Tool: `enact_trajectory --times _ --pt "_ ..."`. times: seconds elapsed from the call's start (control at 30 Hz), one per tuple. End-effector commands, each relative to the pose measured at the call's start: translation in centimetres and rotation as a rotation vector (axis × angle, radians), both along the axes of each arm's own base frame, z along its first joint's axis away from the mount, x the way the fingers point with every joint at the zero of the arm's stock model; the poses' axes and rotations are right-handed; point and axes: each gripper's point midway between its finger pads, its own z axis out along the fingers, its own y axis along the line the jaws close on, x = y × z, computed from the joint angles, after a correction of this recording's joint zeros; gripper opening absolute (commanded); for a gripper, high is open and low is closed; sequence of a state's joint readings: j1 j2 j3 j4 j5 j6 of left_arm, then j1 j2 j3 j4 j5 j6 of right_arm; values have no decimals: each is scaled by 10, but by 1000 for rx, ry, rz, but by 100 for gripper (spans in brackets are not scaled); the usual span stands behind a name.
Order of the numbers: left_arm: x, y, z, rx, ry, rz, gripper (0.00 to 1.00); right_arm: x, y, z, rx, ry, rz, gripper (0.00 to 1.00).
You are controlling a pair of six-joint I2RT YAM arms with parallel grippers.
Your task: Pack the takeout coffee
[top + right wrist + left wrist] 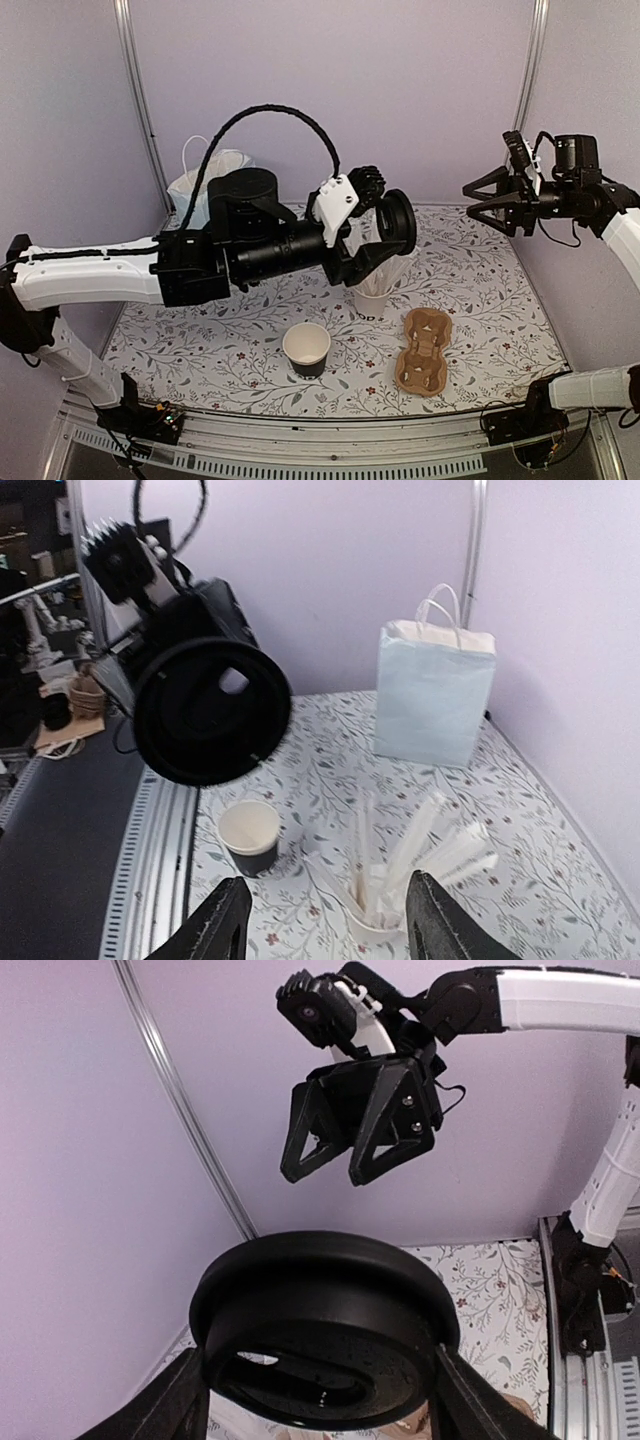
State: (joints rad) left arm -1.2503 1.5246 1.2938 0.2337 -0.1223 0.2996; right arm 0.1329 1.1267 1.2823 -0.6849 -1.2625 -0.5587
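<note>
Jaws on left gripper [398, 226] clamp a black lid [320, 1330] mid-frame; right gripper [478, 198], upper right, gapes empty; takeout coffee [306, 350] sits lower centre.

Top cam: my left arm [90, 275] blocks lower part of white bag [187, 190], handles and much of upper body peek out. Stick tops in stick cup [372, 301] vanish behind same arm. Left wrist cam: black disc [320, 1320] eats lower frame, table under it hidden, left fingers [165, 1405] cropped by bottom edge. Right fingers [225, 925] in full view. Print on stick cup too tiny, I can't read it.
</note>
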Motion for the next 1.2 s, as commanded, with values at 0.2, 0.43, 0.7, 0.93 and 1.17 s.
enact_trajectory --times 0.2,0.43,0.7,0.93,1.17 --pt "-15 61 -96 505 367 125 69 131 -104 -65 -341 -107 -852 60" --pt "-18 101 -174 862 487 243 61 152 -134 -137 -400 -113 -1010 60" --pt "-27 124 -225 1109 588 304 56 143 -131 -157 -445 -125 -967 60" --pt "-33 127 -232 1193 634 309 55 139 -120 -168 -440 -94 -891 61" --pt "-35 120 -228 1174 652 276 57 135 -114 -171 -433 -80 -848 62"
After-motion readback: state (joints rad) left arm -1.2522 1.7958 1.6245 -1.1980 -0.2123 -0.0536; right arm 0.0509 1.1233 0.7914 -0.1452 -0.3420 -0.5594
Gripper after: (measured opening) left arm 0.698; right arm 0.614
